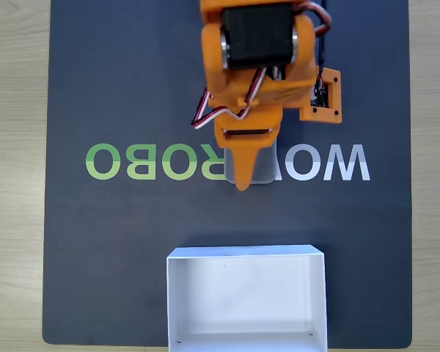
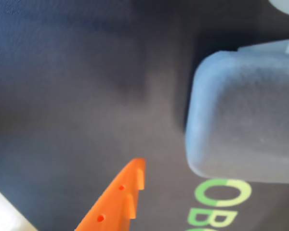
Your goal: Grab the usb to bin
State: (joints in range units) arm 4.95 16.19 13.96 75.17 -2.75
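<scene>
Here my orange gripper (image 1: 243, 180) hangs low over the middle of the dark mat (image 1: 117, 242), right above the grey usb (image 1: 264, 170). The jaws are open, but I cannot tell how wide. In the wrist view one orange finger (image 2: 120, 199) with little teeth sits beside the usb (image 2: 245, 115), not touching it. The white bin (image 1: 246, 257) stands at the mat's near edge with nothing in it. The mat has green and white letters (image 1: 114, 161) and lies on a pale wooden table (image 1: 15, 147).
</scene>
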